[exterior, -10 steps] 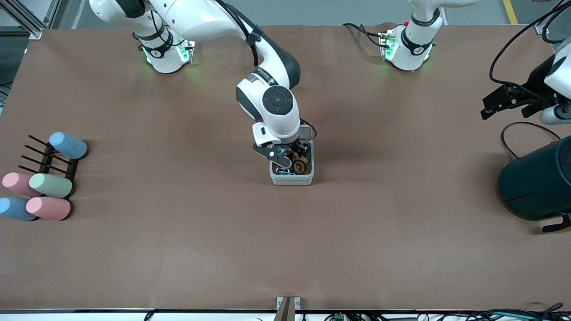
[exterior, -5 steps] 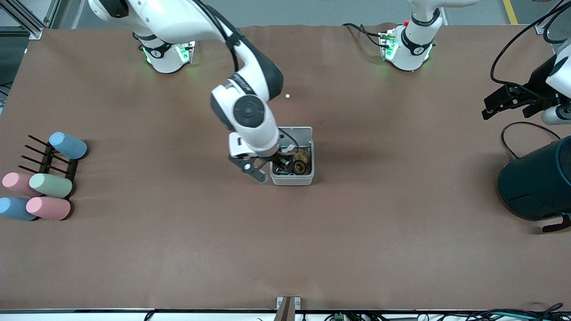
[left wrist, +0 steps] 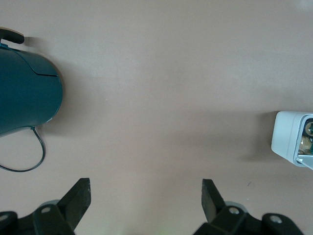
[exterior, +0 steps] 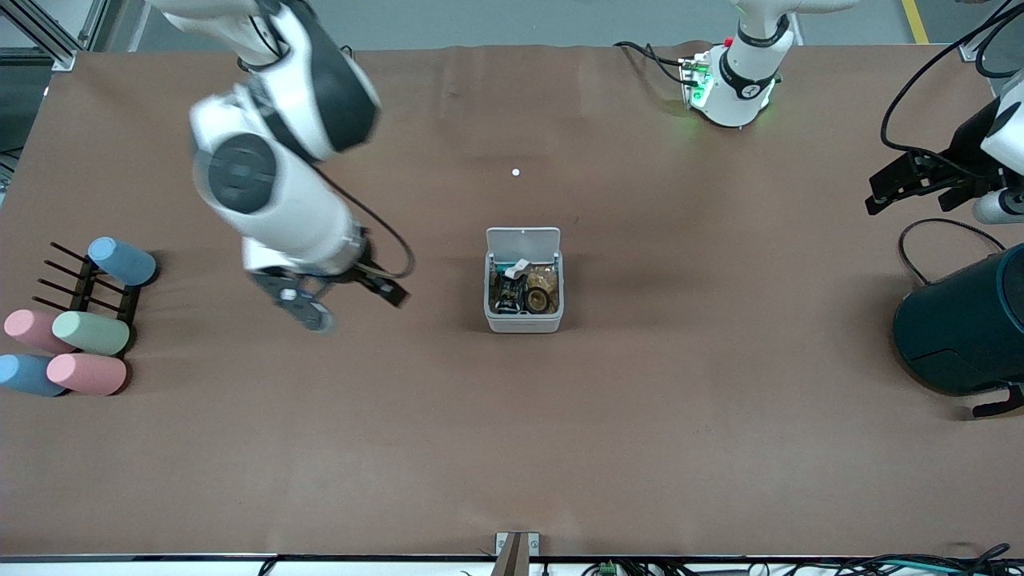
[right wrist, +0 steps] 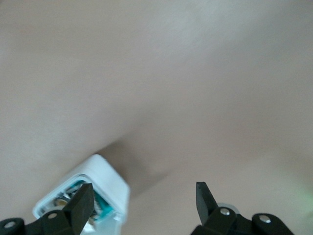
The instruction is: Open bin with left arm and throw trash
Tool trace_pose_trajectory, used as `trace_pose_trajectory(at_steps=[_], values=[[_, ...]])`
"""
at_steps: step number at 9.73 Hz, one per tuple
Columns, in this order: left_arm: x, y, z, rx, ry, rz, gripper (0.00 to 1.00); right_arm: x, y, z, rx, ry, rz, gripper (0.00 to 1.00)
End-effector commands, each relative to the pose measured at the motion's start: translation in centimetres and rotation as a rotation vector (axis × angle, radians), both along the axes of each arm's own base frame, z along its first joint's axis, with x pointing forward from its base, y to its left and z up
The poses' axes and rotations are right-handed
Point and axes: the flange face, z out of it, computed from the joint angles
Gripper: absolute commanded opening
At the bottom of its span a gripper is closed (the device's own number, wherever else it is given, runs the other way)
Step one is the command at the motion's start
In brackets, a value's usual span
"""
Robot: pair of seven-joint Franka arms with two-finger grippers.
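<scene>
The bin (exterior: 524,320) stands mid-table with its lid (exterior: 524,238) flipped open. Inside lie the white strip (exterior: 518,268), the black tape ring (exterior: 538,300) and the black packet (exterior: 506,298). My right gripper (exterior: 357,308) is open and empty, in the air over bare table between the bin and the pastel cylinders. In the right wrist view the bin (right wrist: 105,177) shows beside one finger of the right gripper (right wrist: 144,200). My left gripper (exterior: 880,192) waits open and empty at the left arm's end, above the teal cylinder. In the left wrist view the left gripper (left wrist: 146,196) is over bare table, with the bin (left wrist: 286,139) at the edge.
Several pastel cylinders (exterior: 88,332) and a black rack (exterior: 84,284) lie at the right arm's end. A large dark teal cylinder (exterior: 964,328) with a black cable (exterior: 920,240) lies at the left arm's end, also seen in the left wrist view (left wrist: 27,93). A small white speck (exterior: 515,172) lies near the bases.
My right gripper has come up out of the bin and swung away toward the right arm's end of the table. The bin's contents now show. The left arm has not moved.
</scene>
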Motion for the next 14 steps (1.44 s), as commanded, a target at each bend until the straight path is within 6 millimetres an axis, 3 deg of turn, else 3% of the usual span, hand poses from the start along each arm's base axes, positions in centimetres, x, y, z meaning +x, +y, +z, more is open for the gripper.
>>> trace_pose_trajectory(at_steps=[1,3,6,8,10,12,14], values=[[-0.1,0.1,0.5,0.006,0.001,0.005,1.00,-2.1,-8.7,4.6,0.040,0.045,0.224,0.97],[-0.1,0.2,0.5,0.006,0.001,0.008,1.00,-4.1,-17.2,8.4,0.087,0.071,0.400,0.98],[-0.1,0.0,0.5,0.006,0.001,0.007,1.00,-7.5,-25.2,11.2,0.134,0.042,0.558,0.99],[-0.1,0.0,0.5,0.004,0.001,0.010,1.00,-7.7,-27.1,12.0,0.125,0.021,0.571,0.99],[0.3,-0.3,-0.2,0.008,0.012,0.015,1.00,-7.4,-26.9,13.1,0.097,-0.005,0.573,0.99],[0.6,-0.5,1.2,0.021,-0.020,0.005,1.00,-6.6,-26.9,13.6,0.068,-0.039,0.572,0.99],[0.9,-0.4,0.9,0.022,-0.016,0.007,1.00,-6.5,-27.1,13.7,0.028,-0.042,0.579,0.99]])
